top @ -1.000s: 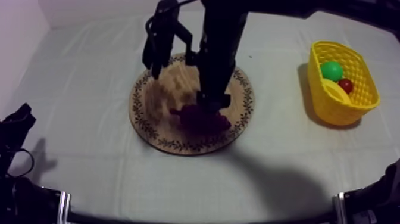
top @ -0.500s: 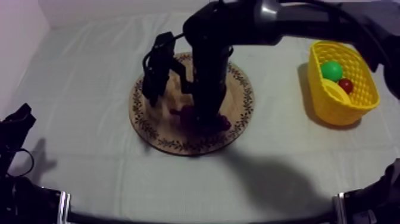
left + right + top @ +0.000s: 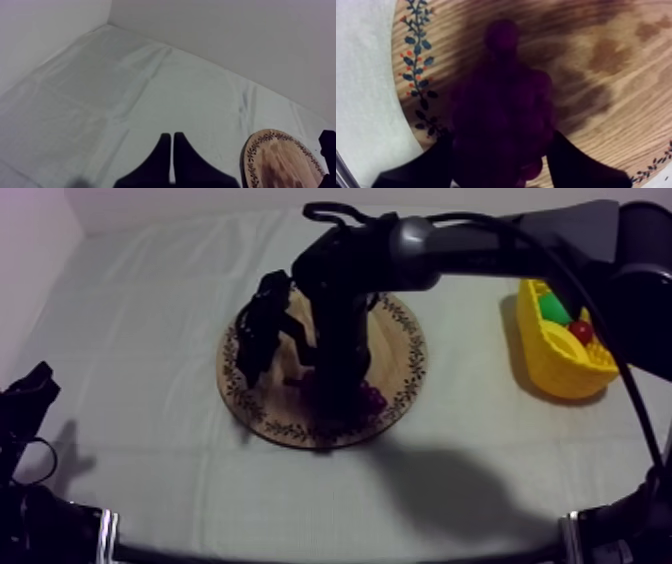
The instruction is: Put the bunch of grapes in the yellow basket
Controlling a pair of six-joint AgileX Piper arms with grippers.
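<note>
Creased grey-white cloth (image 3: 130, 418), patterned wooden board (image 3: 396, 354), pale wall (image 3: 225, 40) behind

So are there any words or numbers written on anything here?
None: no word, number or sign can be read anywhere.
The wooden board has only painted leaves and dots round its rim, not letters.
The yellow basket and the bunch of grapes carry no label.
</note>
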